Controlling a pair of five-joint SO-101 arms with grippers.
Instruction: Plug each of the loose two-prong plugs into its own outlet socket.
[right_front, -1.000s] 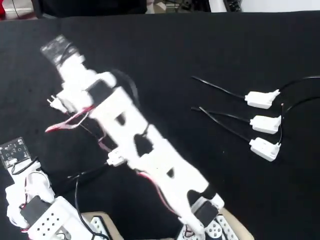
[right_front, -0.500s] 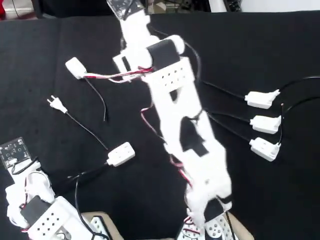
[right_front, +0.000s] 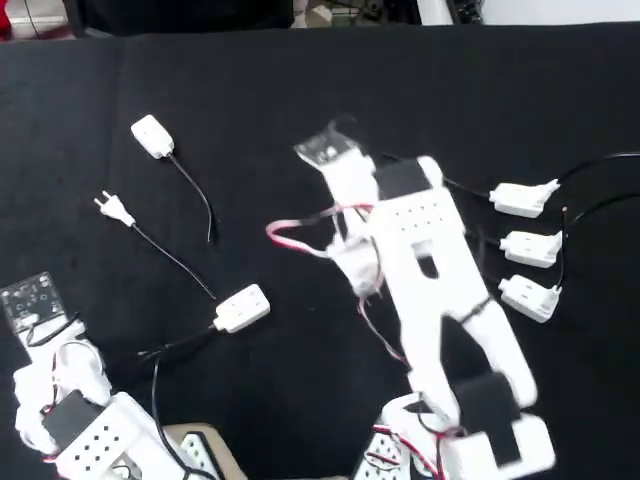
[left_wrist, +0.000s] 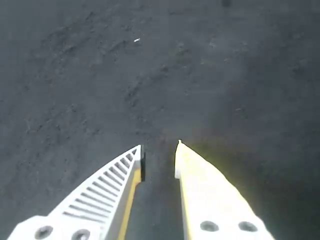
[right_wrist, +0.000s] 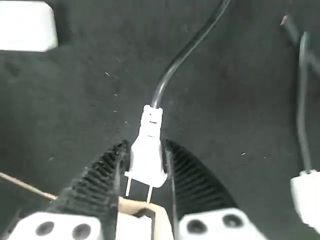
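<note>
Your right pincer (right_wrist: 145, 146) is clenched on a white two-prong plug (right_wrist: 148, 162). Its ribbed black pads (right_wrist: 100, 175) press the plug's body from both sides, and the two metal prongs point back toward the wrist. The plug's black cord (right_wrist: 185, 55) runs away from the fingertips over the black cloth (right_wrist: 75, 100). Farther out in that wrist view a white outlet socket (right_wrist: 25, 26) lies on the cloth, well apart from the plug. Part of another white piece (right_wrist: 306, 197) sits at the frame edge with a thin cable (right_wrist: 301, 100) leading off it; you cannot tell what it is.

In the high view, your right arm (right_front: 440, 290) reaches from the lower right of the frame up to the middle. Its wrist is just left of a column of three white sockets at the right edge: the top socket (right_front: 520, 199), the middle socket (right_front: 530, 247) and the bottom socket (right_front: 527, 297). Each has black cords attached.

On the left half of the frame, a loose plug (right_front: 115, 208) lies on the cloth at middle left. Its wire (right_front: 170, 258) runs down and to the right to a lower socket (right_front: 243, 308), left of centre. An upper-left socket (right_front: 152, 136) sits near the frame's upper left, with a short lead (right_front: 195, 190) curling down from it, apart from the loose plug.

Your left arm (right_front: 70, 410) is folded at the lower left corner. Your left pincer (left_wrist: 159, 152) is released, its two fingertips a narrow gap apart with nothing between them, above the black cloth.
</note>
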